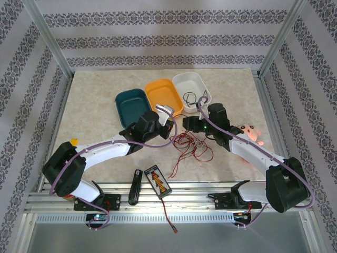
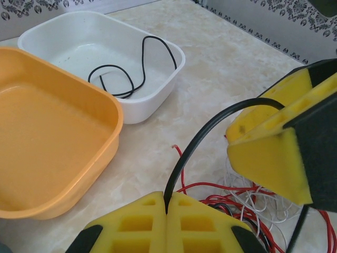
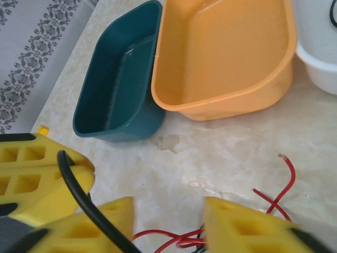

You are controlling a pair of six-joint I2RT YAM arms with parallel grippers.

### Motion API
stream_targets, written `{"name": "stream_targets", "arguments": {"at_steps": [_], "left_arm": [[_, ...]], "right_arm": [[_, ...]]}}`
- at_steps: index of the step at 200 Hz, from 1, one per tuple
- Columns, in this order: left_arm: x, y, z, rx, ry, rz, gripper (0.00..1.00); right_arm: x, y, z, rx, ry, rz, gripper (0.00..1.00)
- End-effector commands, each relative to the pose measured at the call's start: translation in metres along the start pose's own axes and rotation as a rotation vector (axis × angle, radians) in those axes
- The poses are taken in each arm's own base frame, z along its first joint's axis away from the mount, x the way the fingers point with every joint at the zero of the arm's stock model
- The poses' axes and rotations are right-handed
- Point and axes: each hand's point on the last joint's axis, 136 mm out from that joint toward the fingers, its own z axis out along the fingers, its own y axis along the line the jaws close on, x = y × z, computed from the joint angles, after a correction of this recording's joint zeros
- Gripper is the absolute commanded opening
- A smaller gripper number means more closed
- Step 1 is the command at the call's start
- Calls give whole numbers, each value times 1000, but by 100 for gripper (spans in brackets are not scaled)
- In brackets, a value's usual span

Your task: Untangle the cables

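My left gripper (image 2: 167, 203) is shut on a black cable (image 2: 197, 139) high above the table. That cable arcs up and right into the gap between the yellow fingers of my right gripper (image 3: 167, 221). The right jaws stand apart, and the black cable (image 3: 84, 203) crosses its left finger (image 3: 113, 226). Red cable (image 3: 284, 174) loops lie on the table under and between those fingers. The tangle of red (image 2: 231, 187) and pale whitish (image 2: 263, 208) cables spreads on the table (image 1: 192, 145), below both grippers (image 1: 167, 112) (image 1: 185, 123). Another black cable (image 2: 145, 63) lies coiled in the white tray (image 2: 174, 71).
A teal tray (image 1: 131, 104), an orange tray (image 1: 164, 95) and the white tray (image 1: 189, 79) stand in a row behind the grippers. A black orange-striped device (image 1: 157, 181) and a black tool (image 1: 135, 187) lie near the front edge. A plush toy (image 1: 248, 132) sits by the right arm.
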Motion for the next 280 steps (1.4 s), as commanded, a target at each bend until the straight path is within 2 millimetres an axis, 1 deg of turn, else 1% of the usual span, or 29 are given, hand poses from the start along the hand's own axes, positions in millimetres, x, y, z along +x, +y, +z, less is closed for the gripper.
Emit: {"name": "stream_targets", "arguments": {"at_steps": [1,10,17,27,34,53,59,65,69,75,83,87,91,93,114,129,167,191,222,256,280], "left_arm": [[-9,-10,1,33,-38,-3,0],[-10,-10,1,32,-40,-8,2],[-9,-9,1,27,-41,-14,3],[-10,-8,1,20,-44,-21,6],[-9,-7,1,15,-44,-29,10],[-9,-5,1,4,-45,-41,13],[-9,-4,1,-1,-45,-47,15],[-9,-3,1,-7,-47,-53,21],[-10,-2,0,-8,-48,-56,28],[-10,-2,-1,-8,-50,-62,45],[-11,-2,-2,-7,-51,-69,75],[-11,-2,-3,-5,-53,-73,87],[-12,-2,-4,-6,-54,-77,97],[-12,-3,-5,-5,-54,-79,100],[-16,-2,-13,-5,-76,-99,99],[-22,-1,-23,-9,-109,-112,99],[-24,9,-48,-53,-156,-158,99],[-18,13,-59,-62,-174,-173,99],[-5,13,-56,-58,-152,-189,99],[-2,-8,-43,62,-126,-161,100],[-2,-19,-35,124,-121,-151,100]], "right_arm": [[-17,15,-1,-12,-52,-37,18],[-20,15,-3,0,-61,-41,6],[-24,15,-5,11,-74,-43,0],[-28,14,-9,31,-88,-43,0],[-31,14,-13,37,-102,-44,0],[-39,14,-22,59,-134,-46,0],[-42,15,-25,62,-140,-48,0],[-44,15,-28,64,-147,-49,0],[-45,16,-29,66,-150,-52,0],[-47,16,-32,71,-158,-54,0],[-51,16,-35,80,-169,-58,0],[-51,16,-37,86,-173,-57,0],[-53,16,-38,91,-178,-61,0],[-54,16,-39,93,-182,-62,0],[-64,12,-47,139,-215,-58,0],[-70,11,-52,161,-219,-59,0],[-91,24,-68,180,-249,-100,0],[-110,41,-85,167,-289,-122,0],[-124,63,-110,147,-336,-157,0],[-132,83,-140,117,-389,-172,0],[-136,97,-161,98,-416,-196,0]]}}
